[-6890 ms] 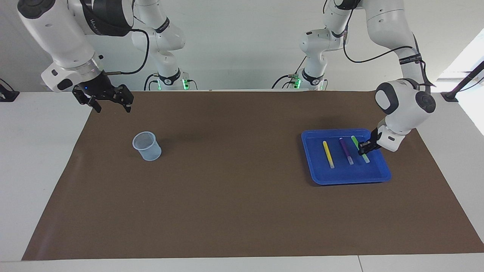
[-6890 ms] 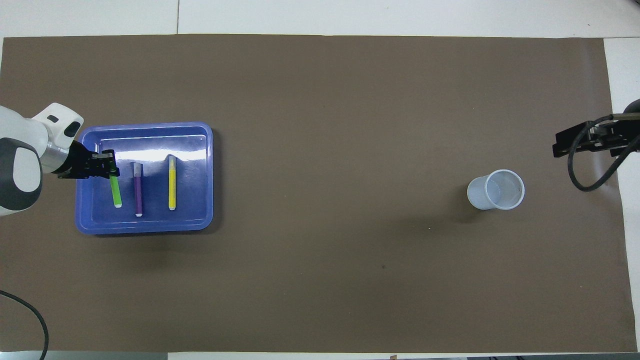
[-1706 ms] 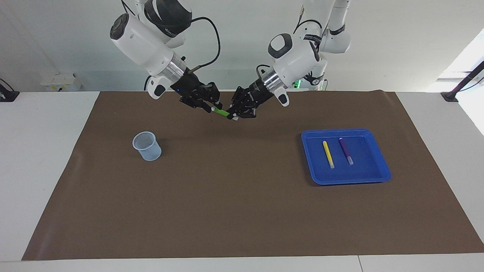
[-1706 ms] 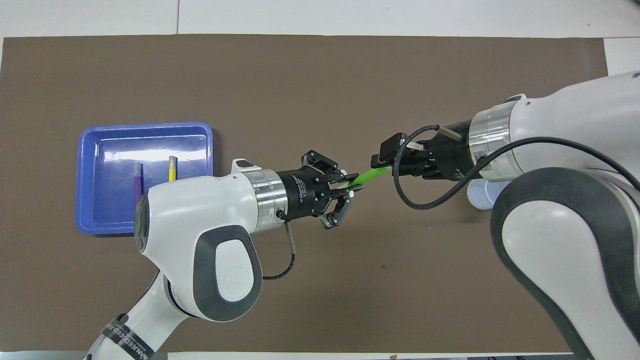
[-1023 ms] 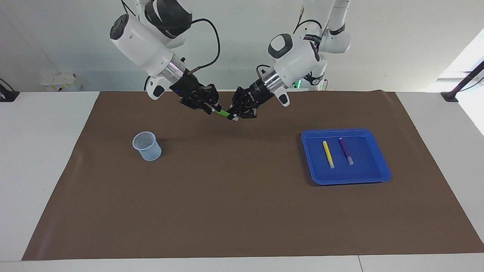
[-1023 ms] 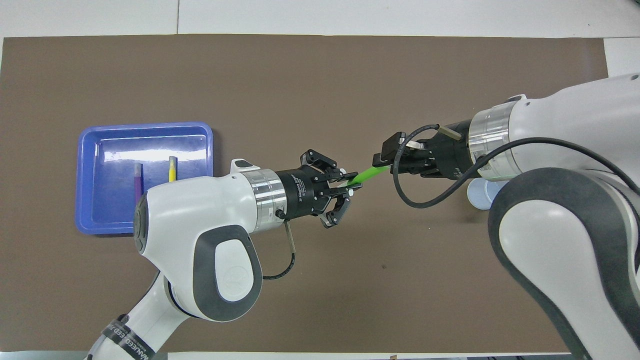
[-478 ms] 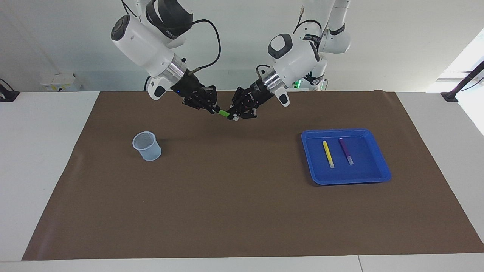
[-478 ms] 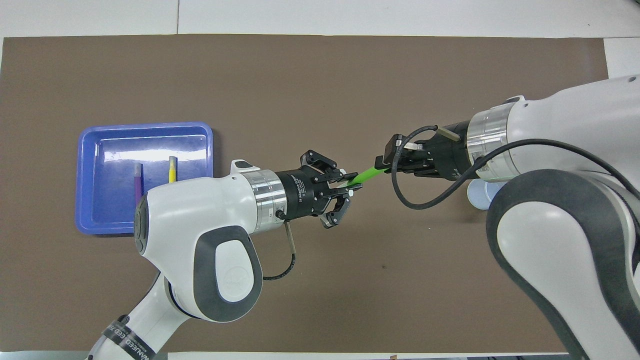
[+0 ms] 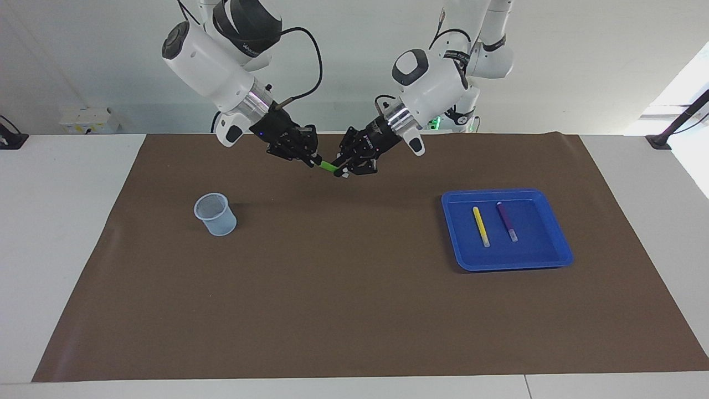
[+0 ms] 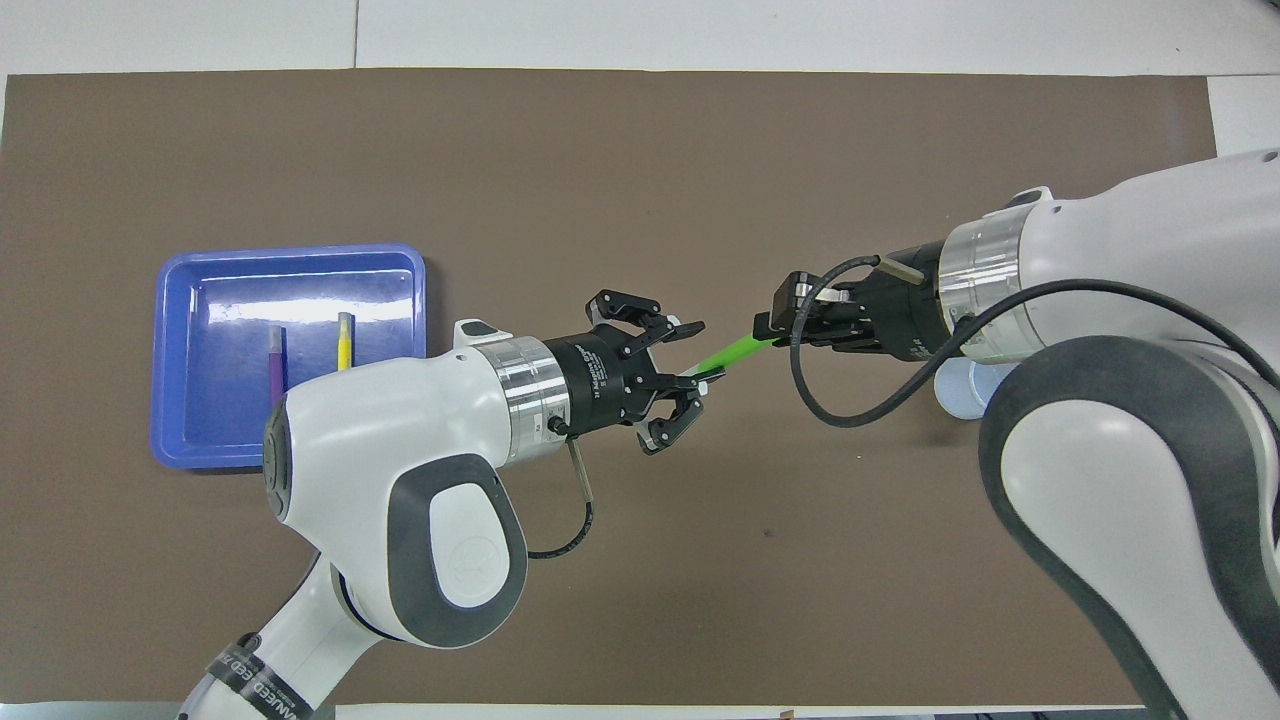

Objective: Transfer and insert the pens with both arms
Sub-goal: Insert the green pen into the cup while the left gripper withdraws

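We see both arms meet in the air over the brown surface (image 9: 354,310).

The right pincer (image 10: 775,325) grips the green pen (image 10: 735,352) — the left pincer (image 10: 690,372) has let go, fingers apart around its other end. The yellow pen (image 9: 481,226) and purple pen (image 9: 507,221) lie in the blue tray (image 9: 545,257).

Two pens (image 9: 481,226) (image 9: 507,221) are lying side by side in the tray (image 9: 559,250) toward the left arm's end — the cup (image 9: 215,214) is standing well apart toward the right arm's end, both on the mat (image 9: 354,310).
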`<state>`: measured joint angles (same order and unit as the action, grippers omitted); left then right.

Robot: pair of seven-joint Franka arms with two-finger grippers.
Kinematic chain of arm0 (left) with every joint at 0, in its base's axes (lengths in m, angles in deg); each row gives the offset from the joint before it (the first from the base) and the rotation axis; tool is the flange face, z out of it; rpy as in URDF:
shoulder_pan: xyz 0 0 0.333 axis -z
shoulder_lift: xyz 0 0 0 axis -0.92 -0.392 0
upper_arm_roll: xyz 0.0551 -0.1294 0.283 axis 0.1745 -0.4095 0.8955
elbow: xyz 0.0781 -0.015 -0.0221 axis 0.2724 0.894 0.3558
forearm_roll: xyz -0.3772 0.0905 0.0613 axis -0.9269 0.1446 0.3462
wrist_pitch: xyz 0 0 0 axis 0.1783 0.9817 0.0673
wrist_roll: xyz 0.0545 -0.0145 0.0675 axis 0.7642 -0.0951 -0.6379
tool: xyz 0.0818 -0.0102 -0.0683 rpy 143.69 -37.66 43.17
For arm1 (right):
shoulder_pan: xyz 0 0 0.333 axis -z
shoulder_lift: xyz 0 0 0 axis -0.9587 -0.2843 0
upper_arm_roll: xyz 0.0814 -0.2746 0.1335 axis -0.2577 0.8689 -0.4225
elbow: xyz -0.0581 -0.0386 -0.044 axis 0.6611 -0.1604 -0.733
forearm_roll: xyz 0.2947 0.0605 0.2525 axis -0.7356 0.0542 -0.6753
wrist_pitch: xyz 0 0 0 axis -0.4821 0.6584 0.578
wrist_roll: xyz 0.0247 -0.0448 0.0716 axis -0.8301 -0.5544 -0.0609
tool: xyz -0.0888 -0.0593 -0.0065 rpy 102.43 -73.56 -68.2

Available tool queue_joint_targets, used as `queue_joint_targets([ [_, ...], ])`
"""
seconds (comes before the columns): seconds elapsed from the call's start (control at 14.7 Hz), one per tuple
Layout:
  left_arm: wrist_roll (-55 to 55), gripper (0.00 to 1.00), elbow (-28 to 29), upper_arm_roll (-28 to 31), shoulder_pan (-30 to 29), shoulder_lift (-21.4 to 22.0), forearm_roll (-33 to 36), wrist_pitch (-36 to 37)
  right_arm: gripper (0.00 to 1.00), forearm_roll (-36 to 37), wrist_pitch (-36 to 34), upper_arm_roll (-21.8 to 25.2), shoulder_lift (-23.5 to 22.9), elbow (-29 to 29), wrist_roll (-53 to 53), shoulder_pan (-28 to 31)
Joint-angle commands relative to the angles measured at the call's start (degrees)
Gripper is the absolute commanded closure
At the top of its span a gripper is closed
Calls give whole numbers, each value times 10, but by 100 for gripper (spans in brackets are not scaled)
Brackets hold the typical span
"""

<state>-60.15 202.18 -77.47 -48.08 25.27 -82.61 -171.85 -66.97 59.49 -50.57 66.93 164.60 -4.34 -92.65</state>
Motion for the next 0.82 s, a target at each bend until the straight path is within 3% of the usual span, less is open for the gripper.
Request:
queue_joint_targets([
  [0.0, -12, 0, 18, 6, 15, 19, -15, -25, 100, 46, -50, 0, 9, -5, -62, 35],
  [0.27, -11, 0, 18, 7, 10, 19, -14, -24, 100, 175, -131, -1, -10, -66, -208, 95],
  [0.55, -3, 0, 31, 9, -5, 23, -12, -13, 100, 314, -105, -1, -13, -65, -360, 103],
  [0.75, -3, 0, 33, 10, -39, 24, -7, 24, 100, 334, -69, 0, -35, -53, -425, 130],
])
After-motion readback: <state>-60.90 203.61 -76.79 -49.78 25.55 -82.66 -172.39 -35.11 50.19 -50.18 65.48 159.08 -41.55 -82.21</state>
